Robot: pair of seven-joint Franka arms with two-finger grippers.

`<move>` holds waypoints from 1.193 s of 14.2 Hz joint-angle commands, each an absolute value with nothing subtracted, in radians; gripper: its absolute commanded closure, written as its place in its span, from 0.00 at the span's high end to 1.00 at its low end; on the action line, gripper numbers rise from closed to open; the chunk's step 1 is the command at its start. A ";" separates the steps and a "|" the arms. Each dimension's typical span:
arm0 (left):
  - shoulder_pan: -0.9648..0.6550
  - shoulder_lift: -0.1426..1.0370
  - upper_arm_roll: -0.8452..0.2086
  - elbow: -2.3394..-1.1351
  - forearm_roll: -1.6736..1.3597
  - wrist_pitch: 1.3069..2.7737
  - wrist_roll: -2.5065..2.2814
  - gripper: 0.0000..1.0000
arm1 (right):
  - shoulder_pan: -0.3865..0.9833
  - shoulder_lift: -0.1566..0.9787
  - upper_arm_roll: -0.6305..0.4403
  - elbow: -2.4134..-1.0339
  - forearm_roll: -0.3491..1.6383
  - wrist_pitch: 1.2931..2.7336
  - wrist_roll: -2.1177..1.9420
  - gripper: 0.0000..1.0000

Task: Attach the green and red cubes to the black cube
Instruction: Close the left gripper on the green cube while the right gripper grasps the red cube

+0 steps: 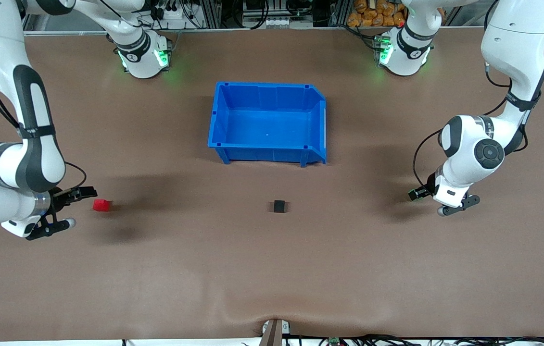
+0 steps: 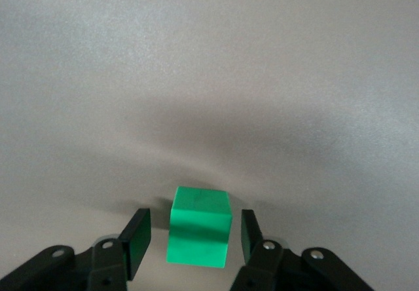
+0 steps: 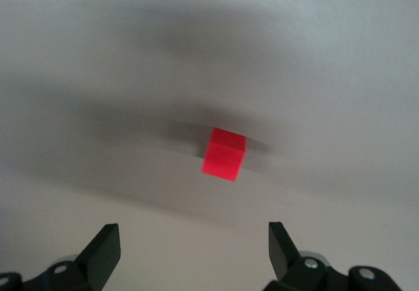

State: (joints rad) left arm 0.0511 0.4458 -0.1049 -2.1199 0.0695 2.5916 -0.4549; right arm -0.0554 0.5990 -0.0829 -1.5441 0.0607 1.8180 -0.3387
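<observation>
Your right gripper [image 1: 70,207] hangs wide open, empty, beside the red cube [image 1: 101,205], the black cube [image 1: 279,206] waits mid-table, so centre your left gripper [image 2: 191,238], pads half-closed flanking the green cube [image 2: 200,226] untouched, before squeezing.

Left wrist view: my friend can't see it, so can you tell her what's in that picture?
A small green cube sits on the plain table between the two black jaws of the left gripper. A thin gap shows on each side, so the jaws are not yet touching it.
</observation>
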 commanded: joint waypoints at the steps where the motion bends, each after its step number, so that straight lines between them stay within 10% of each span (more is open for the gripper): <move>1: 0.052 0.466 -0.106 -2.092 0.089 2.597 -0.449 0.64 | -0.057 0.610 -0.074 -1.549 0.055 1.835 -0.177 1.00; 9: 0.049 0.491 -0.106 -2.083 0.089 2.597 -0.451 0.45 | -0.064 0.617 -0.074 -1.752 0.058 2.186 -0.153 1.00; 12: 0.048 0.489 -0.109 -2.079 0.089 2.594 -0.462 0.04 | -0.060 0.601 -0.074 -1.836 0.057 2.287 -0.155 1.00; 17: 0.048 0.471 -0.115 -2.079 0.087 2.582 -0.538 0.00 | -0.057 0.598 -0.074 -1.859 0.057 2.310 -0.156 1.00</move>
State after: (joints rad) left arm 0.0497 0.4804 -0.1106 -2.0857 0.0705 2.5916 -0.4868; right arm -0.0542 0.6270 -0.0787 -1.8328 0.0593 2.3086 -0.1648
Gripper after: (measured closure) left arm 0.599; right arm 0.000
